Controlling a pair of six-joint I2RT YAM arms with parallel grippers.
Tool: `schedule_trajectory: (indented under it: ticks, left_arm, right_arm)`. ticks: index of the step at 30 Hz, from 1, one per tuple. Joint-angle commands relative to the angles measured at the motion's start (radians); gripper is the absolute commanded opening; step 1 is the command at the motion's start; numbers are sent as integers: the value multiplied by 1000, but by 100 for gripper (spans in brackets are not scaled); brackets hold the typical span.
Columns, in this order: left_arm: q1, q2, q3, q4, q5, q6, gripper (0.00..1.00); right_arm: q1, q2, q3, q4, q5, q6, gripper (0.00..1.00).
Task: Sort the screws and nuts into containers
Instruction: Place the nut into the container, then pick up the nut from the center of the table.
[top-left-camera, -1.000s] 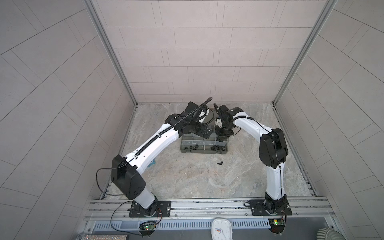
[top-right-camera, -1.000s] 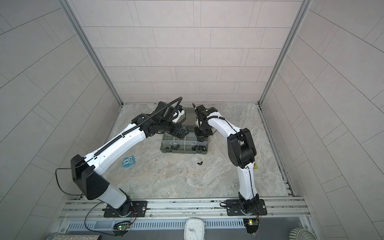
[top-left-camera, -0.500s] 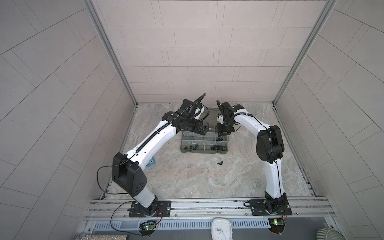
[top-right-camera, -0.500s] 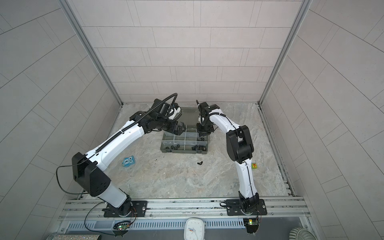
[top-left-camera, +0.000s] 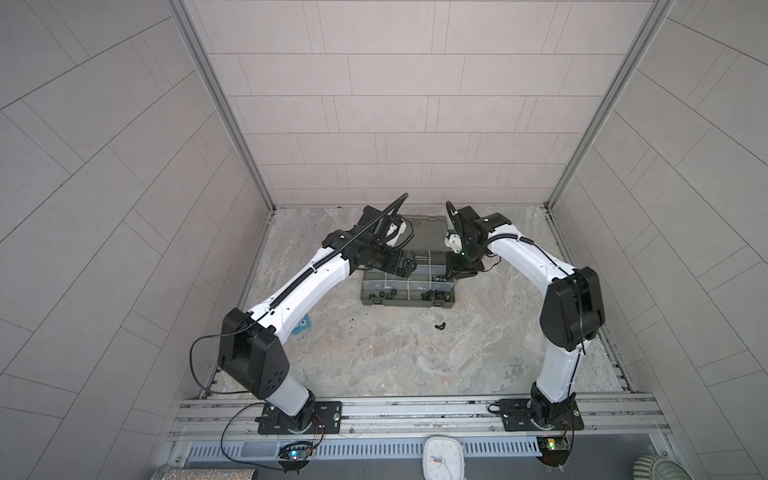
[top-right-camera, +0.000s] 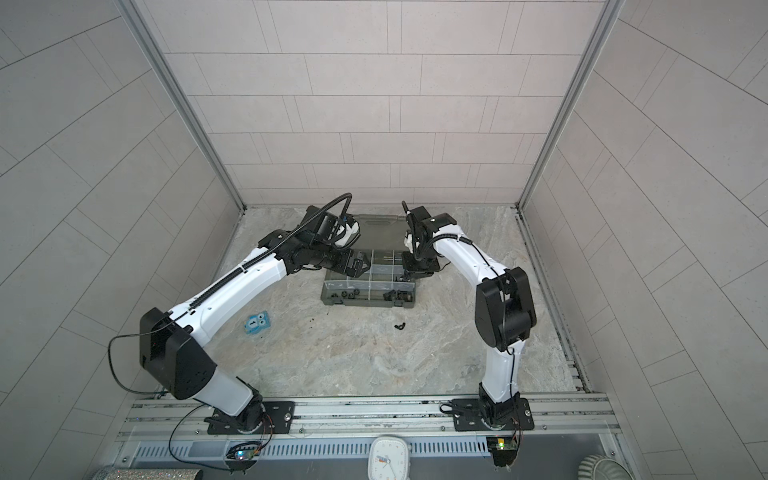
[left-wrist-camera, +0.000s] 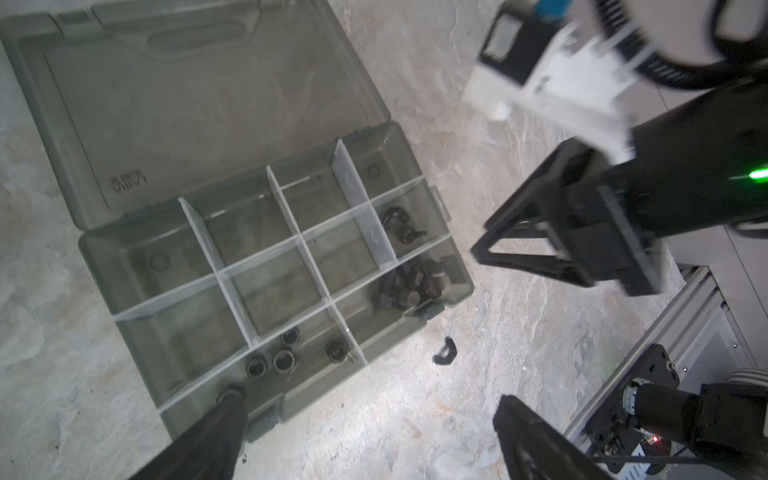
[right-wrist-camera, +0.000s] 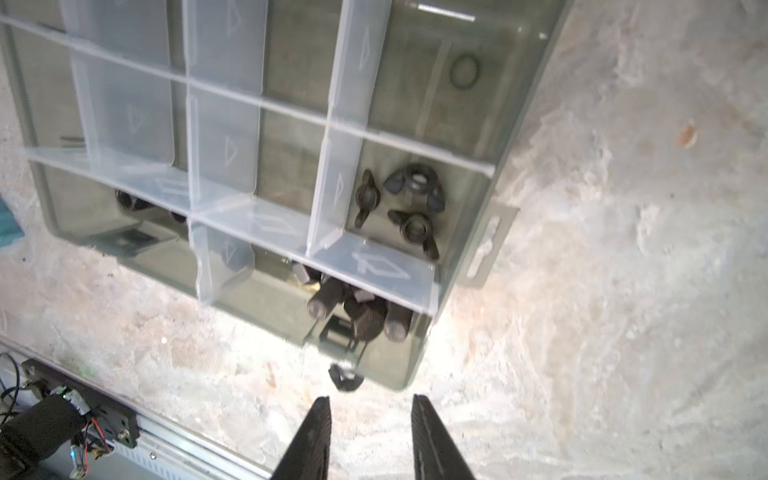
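Your arms arch inward above the organiser case (top-left-camera: 409, 302), left gripper (left-wrist-camera: 365, 399) spread wide, right gripper (right-wrist-camera: 371, 401) narrowly parted, both empty. The screws (right-wrist-camera: 361, 311) fill its front-right compartment, wing nuts (right-wrist-camera: 411, 199) the one behind.

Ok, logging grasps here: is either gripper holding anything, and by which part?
Nothing is held. The right gripper stands with jaws apart and nothing between them; the left gripper is wide open and empty.

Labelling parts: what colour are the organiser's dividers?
The dividers are translucent white; best in right wrist view.
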Motion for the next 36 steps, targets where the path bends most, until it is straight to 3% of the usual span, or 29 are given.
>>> schedule_trajectory:
  ticks: [1,11,23,36]
  left_arm:
    - [3,-93,-67,26,12,-37,100]
    - [-9,-339,-298,50,3,-152,100]
    - [-36,-519,-471,47,-12,-205,100]
    - [-43,-615,-516,56,-17,-206,100]
  right_arm:
    - [25,-91,-113,-22,12,-6,34]
    - [84,-246,-425,109,14,221,52]
    - [199,-166,-489,264,148,539,51]
    - [256,-46,-414,297,174,655,41]
